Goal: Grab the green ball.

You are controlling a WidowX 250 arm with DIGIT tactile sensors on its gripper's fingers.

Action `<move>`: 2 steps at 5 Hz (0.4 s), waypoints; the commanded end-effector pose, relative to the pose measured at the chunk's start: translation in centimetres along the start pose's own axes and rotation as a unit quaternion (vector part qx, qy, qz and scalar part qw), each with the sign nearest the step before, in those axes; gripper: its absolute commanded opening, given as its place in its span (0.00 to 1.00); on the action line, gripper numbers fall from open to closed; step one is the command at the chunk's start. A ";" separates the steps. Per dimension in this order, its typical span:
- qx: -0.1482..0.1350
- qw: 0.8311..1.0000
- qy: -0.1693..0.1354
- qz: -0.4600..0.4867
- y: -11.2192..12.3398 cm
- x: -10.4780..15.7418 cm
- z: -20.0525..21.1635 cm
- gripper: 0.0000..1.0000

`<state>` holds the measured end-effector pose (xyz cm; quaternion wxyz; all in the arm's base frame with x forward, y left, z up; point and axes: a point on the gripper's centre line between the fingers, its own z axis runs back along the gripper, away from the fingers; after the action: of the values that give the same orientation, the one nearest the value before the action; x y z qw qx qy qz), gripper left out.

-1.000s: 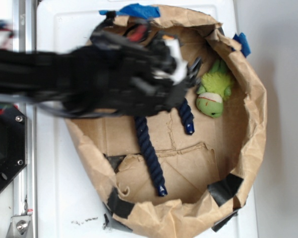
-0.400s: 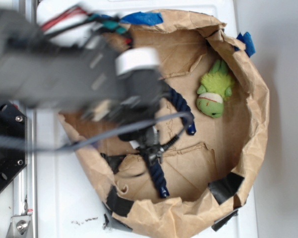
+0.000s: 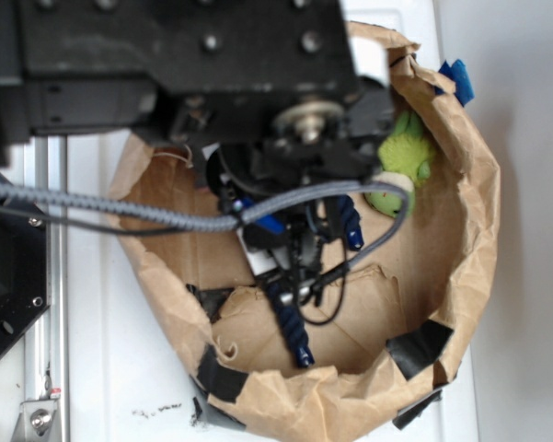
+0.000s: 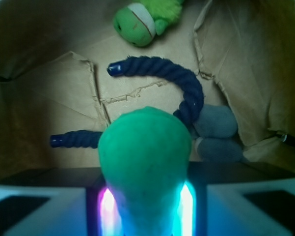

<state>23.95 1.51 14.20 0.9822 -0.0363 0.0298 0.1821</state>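
Claw (image 4: 146, 206) was clamped on the matte medium-green rubber ball (image 4: 145, 157), which filled the wrist view at 6 o'clock. The navy twisted rope (image 4: 179, 83) curved behind it; the lime fuzzy plush toy (image 4: 142, 19) sat at 12. Crumpled brown paper basin's rim (image 3: 474, 184) walled every side, bare floor open at 9 o'clock. White surface (image 3: 101, 368) lay outside.

The arm (image 3: 166, 64) reaches in from the upper left, its black body filling the top of the exterior view, a grey cable (image 3: 147, 214) looping beneath it. The gripper (image 4: 145, 204) points downward, its fingers (image 4: 105, 209) closed against the ball (image 4: 145, 157), glowing pink and blue at the contact.
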 end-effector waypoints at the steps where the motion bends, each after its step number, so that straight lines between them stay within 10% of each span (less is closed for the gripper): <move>1: 0.000 0.998 -0.052 0.023 2.1 1.8 2.4 0.00; 2: 0.018 0.995 -0.077 0.060 2.5 1.8 2.3 0.00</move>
<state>24.62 2.82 13.85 0.9690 0.0009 -0.0148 0.2466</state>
